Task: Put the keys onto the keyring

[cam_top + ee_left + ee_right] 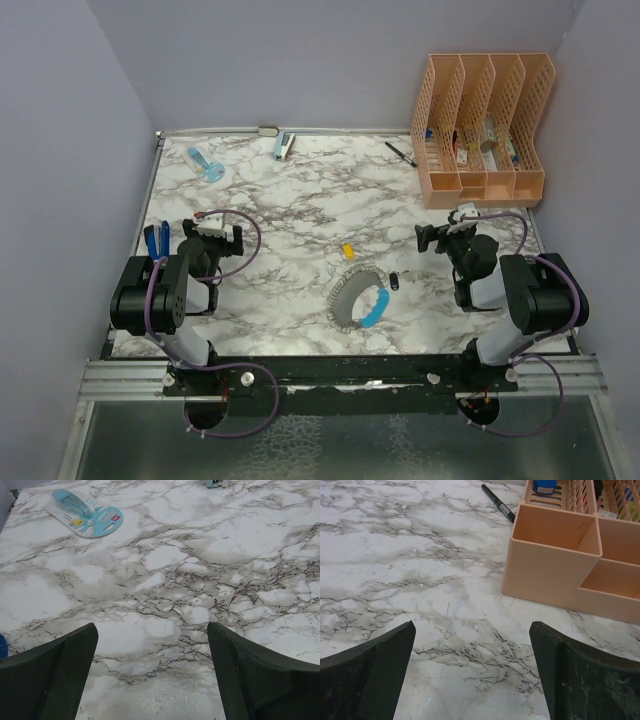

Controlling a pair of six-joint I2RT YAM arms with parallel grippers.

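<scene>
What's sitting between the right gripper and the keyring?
Top view: the black key, just beside the keyring; the rest up to the right gripper is bare.

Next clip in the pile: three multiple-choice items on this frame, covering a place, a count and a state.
1. Where is the tiny yellow key relative to the gray ribbed keyring with a light-blue section?
A) inside its loop
B) beyond its far edge, apart
C) resting on its blue section

2. How many tiny loose keys lie on the marble table?
A) one
B) two
C) four

3. The left arm's fingers and right arm's fingers are:
A) both open, empty
B) both shut
C) left shut on a key

1B: bare marble separates them.
2B: the yellow one and a tiny black key.
3A: each wrist view shows a wide gap over bare table.
</scene>
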